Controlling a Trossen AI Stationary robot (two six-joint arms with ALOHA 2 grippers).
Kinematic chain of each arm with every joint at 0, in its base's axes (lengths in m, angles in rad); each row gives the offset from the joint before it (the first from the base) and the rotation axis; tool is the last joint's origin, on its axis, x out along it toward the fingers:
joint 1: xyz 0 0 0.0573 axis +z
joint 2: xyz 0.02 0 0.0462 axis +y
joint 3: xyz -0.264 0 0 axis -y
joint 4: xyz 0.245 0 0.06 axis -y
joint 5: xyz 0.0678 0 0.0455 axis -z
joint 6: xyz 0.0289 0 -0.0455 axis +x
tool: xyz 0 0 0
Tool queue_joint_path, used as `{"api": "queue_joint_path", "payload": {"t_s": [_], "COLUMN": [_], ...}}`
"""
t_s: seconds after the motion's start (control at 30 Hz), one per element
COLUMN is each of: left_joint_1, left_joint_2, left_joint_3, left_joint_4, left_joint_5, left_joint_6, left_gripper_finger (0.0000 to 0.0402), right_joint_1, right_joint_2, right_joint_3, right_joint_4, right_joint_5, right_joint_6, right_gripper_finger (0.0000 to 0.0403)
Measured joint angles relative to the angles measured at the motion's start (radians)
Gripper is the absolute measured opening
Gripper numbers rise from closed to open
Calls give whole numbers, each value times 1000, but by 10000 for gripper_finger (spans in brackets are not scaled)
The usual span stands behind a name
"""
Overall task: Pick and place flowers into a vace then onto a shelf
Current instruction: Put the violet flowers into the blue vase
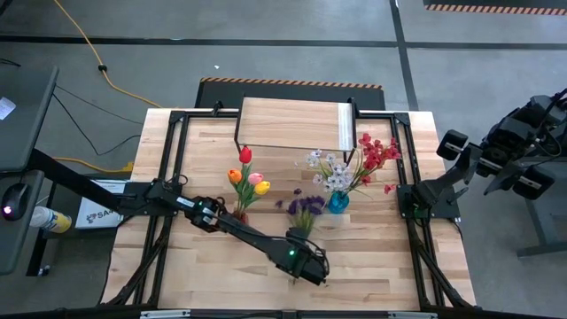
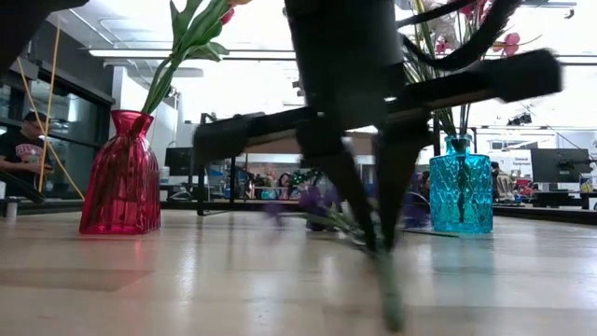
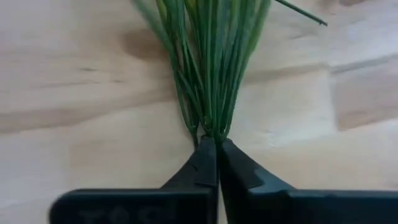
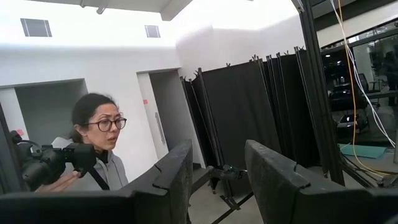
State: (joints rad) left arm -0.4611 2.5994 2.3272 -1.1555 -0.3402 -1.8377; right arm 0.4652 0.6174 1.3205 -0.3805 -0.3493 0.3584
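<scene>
Wooden tabletop [image 1: 372, 257] blurs at table level, left gripper [image 3: 216, 144] jaws clenched on purple spray [image 1: 304, 207] stems, blossoms hidden

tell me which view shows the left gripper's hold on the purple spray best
The left wrist view: the left gripper is shut on the purple spray, its green stems fanning out from the fingertips. The high view shows the blooms and the gripper near the table's front edge. The low view shows it blurred. The right wrist view misses it.

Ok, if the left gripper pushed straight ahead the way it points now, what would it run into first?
The left gripper, shut on the purple spray's stems, would run into the wooden tabletop first.
</scene>
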Motion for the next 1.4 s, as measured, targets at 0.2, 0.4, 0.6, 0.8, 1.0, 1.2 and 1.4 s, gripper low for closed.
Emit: {"api": "queue_joint_path", "payload": {"t_s": [0.2,0.4,0.6,0.8,1.0,1.2,1.4], "left_joint_1": [-11,-28,-69,-113,-160,-169,-178], "left_joint_2": [14,-5,-37,-63,-107,-141,-180], "left_joint_3": [2,0,-4,26,25,27,29], "left_joint_4": [80,81,60,27,28,-18,-16], "left_joint_5": [-17,-44,-26,-16,-121,-201,-222], "left_joint_6": [-2,-16,-34,-63,-83,-82,-13], "left_gripper_finger": [20,20,20,20,20,20,20], "right_joint_1": [0,0,0,0,0,0,0], "right_joint_2": [0,0,0,0,0,2,15], "right_joint_3": [0,0,0,0,0,0,0], "right_joint_4": [0,0,0,0,-4,-4,-5], "right_joint_5": [1,2,0,0,1,2,4], "right_joint_6": [-1,-1,-1,-1,-36,-50,-50], "right_gripper_finger": [139,139,139,139,139,139,139]}}
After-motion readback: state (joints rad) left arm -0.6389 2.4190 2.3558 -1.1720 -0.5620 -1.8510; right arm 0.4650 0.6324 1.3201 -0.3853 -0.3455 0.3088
